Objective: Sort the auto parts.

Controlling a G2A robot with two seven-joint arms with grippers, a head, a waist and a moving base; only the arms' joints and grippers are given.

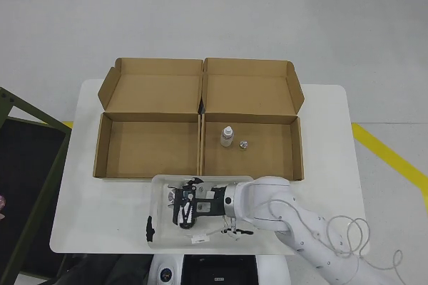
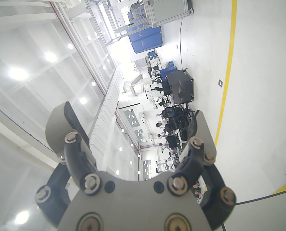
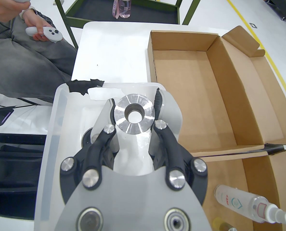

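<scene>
A shiny metal ring [image 3: 143, 108] with a round hole sits between the fingers of my right gripper [image 3: 134, 100], which is shut on it over the clear plastic bin [image 3: 58, 102]. From above, the right gripper [image 1: 186, 206] is over the bin [image 1: 157, 187] near the table's front edge. Behind the bin stand two open cardboard boxes. The left box [image 1: 148, 148] holds nothing. The right box [image 1: 271, 151] holds a white spray bottle [image 1: 228, 136] and a small metal part [image 1: 244, 144]. My left gripper [image 2: 133, 111] is open, pointing up into the room with nothing between its fingers.
Both box lids [image 1: 200, 89] lie folded back toward the table's far edge. A green cart [image 1: 7, 142] stands left of the table. Bare tabletop [image 1: 321, 192] lies right of the bin. The spray bottle [image 3: 244, 202] lies away from my right wrist.
</scene>
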